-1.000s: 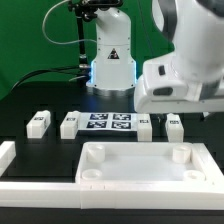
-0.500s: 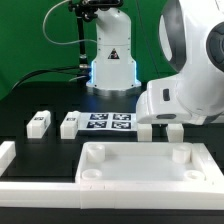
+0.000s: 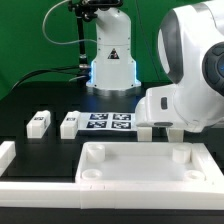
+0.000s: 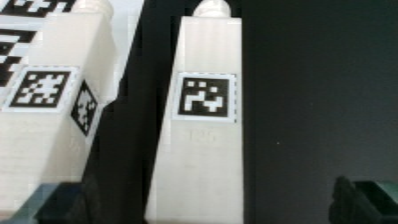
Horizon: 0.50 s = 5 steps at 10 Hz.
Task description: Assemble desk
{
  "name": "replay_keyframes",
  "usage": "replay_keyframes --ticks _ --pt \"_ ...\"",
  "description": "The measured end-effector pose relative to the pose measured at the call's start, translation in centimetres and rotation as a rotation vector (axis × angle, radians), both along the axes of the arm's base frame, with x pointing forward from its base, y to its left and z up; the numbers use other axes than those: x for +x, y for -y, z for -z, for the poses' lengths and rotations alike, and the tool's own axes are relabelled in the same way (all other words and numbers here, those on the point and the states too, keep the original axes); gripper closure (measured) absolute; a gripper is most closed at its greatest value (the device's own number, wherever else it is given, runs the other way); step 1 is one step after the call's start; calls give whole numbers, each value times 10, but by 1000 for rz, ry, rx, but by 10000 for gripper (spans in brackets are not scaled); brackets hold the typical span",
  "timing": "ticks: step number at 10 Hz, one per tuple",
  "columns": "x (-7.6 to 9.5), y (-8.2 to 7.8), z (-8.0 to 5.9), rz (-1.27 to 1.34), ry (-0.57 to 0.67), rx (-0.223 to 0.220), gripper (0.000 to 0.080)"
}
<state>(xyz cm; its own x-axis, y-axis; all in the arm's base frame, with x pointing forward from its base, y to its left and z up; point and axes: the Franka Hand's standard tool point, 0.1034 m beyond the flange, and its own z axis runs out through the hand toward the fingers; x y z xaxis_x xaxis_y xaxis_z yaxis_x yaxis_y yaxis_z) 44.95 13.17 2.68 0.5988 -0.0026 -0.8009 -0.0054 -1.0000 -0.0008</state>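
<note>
Lowered since the earlier frame, the hand (image 4: 210,205) is held apart astride one leg (image 4: 210,120); the neighbouring leg (image 4: 50,100), close beside the hand, could be struck during descent.

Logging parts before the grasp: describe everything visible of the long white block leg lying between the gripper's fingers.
The long white block leg looks like smooth plastic, a square-sided bar lying flat on the black table. Its upward face carries one black-and-white square tag, and a small rounded peg sticks out of one end. The open gripper straddles it, fingers clear of both sides. A second tagged white leg lies alongside, a dark gap between them.
</note>
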Motion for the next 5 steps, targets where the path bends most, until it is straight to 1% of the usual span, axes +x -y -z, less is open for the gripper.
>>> replay_keyframes --ticks 2,5 --pt "-1 0 1 -1 0 0 150" --pt "-14 -1 15 -1 -33 -3 150"
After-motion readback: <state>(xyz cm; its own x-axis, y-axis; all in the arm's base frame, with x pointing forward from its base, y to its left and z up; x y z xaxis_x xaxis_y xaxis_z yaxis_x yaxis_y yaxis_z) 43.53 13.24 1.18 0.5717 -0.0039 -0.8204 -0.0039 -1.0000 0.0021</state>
